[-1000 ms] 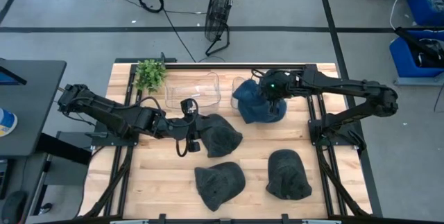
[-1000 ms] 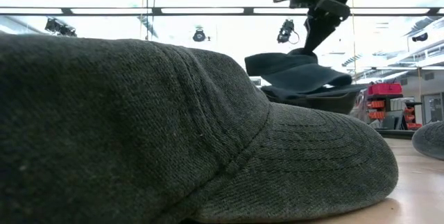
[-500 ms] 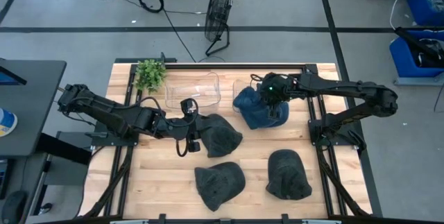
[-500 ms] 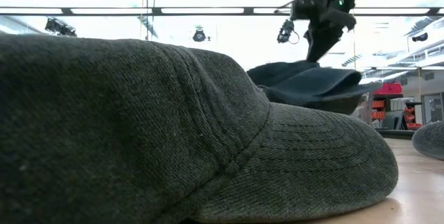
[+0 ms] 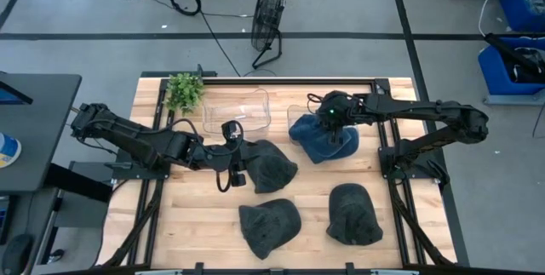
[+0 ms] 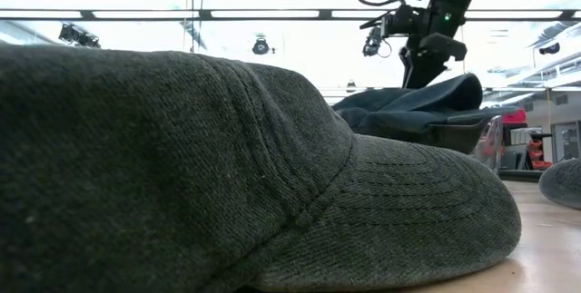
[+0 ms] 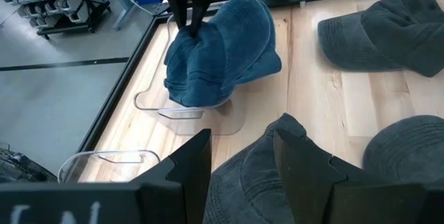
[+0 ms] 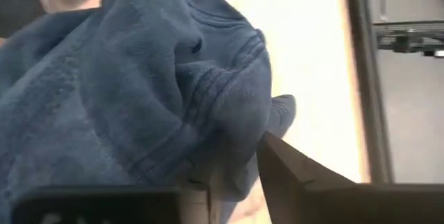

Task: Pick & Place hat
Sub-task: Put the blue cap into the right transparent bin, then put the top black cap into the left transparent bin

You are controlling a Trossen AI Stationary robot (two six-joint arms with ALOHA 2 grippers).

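- While the right gripper [image 5: 332,120] lets go of a fold of the blue hat [image 5: 322,137] with opening fingers, the hat sits half in and half over a clear bin [image 7: 182,107] at the far right of the table [image 5: 196,215]; the brim and one side spill past the bin's near wall.
- Because the fingers are parting around a bunched ridge of soft cloth, as the right wrist view shows, I judge the grip loosening: a quick lift or a sideways pull could let the fabric slide out.
- As the jaws part now, the overhanging part could drag the hat out over the rim onto the wood, since much of it seems to lie outside the bin.
- The bin is light and clear, so a push down or sideways through the cloth might tip or shove it toward the second clear bin [image 5: 237,110] to its left.
- The left gripper [image 7: 239,156] hovers with its fingers apart well above a grey hat [image 5: 266,165] near the table's middle, holding nothing; closing on too little cloth there would give a weak hold.
- Two more grey hats [image 5: 270,226] lie near the front edge, well apart from both arms, and the small plant [image 5: 184,90] at the far left corner is out of harm's way.
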